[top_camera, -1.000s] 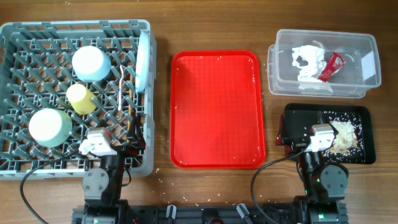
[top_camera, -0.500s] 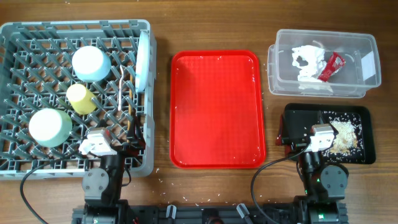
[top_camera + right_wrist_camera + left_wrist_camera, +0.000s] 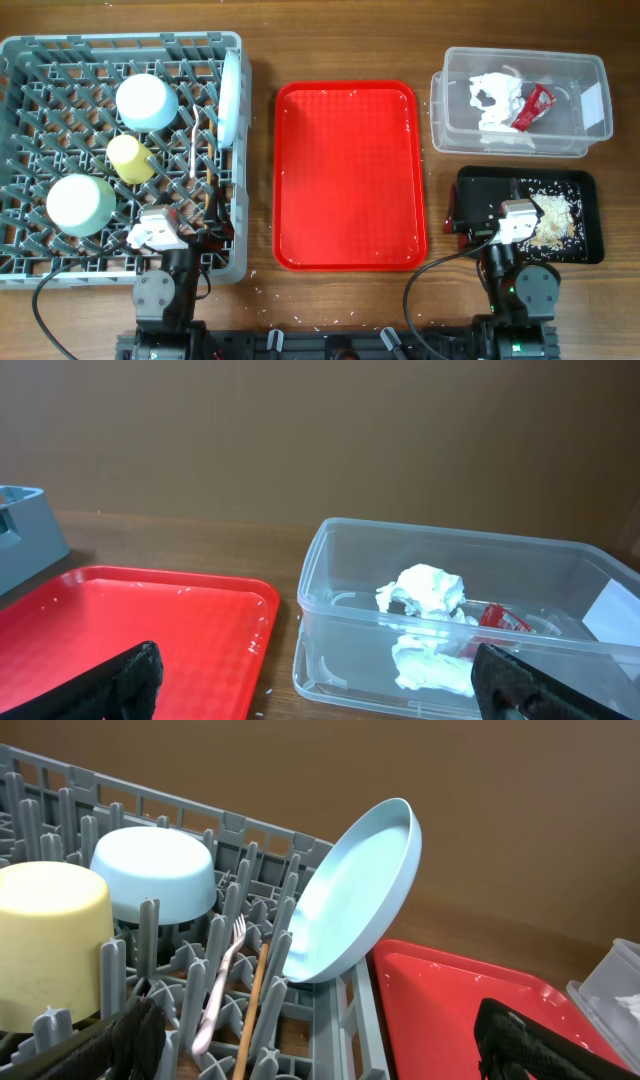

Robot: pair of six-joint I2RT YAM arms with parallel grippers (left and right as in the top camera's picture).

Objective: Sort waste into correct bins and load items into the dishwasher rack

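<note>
Reference is the red serving tray (image 3: 350,175). The dishwasher rack (image 3: 120,42) sits just left of it. In the rack you have the plate (image 3: 231,98) on edge along the side nearest the tray, top tilted toward the tray. The pale blue bowl (image 3: 147,102), yellow cup (image 3: 130,158) and light green bowl (image 3: 80,204) are all upside down, further left. The fork (image 3: 218,988) and chopsticks (image 3: 252,1010) lie side by side among the pegs, just left of the plate. Right of the tray, far end: clear tub (image 3: 590,75) with tissue (image 3: 495,100) and red wrapper (image 3: 533,106) inside. Right of the tray, near end: black tray (image 3: 470,185) with food scraps (image 3: 555,215) in it. Your left gripper (image 3: 330,1045) hangs over the rack's near edge, left of the tray, fingers spread, nothing between them. Your right gripper (image 3: 320,685) hangs over the black tray, fingers spread, holding nothing
</note>
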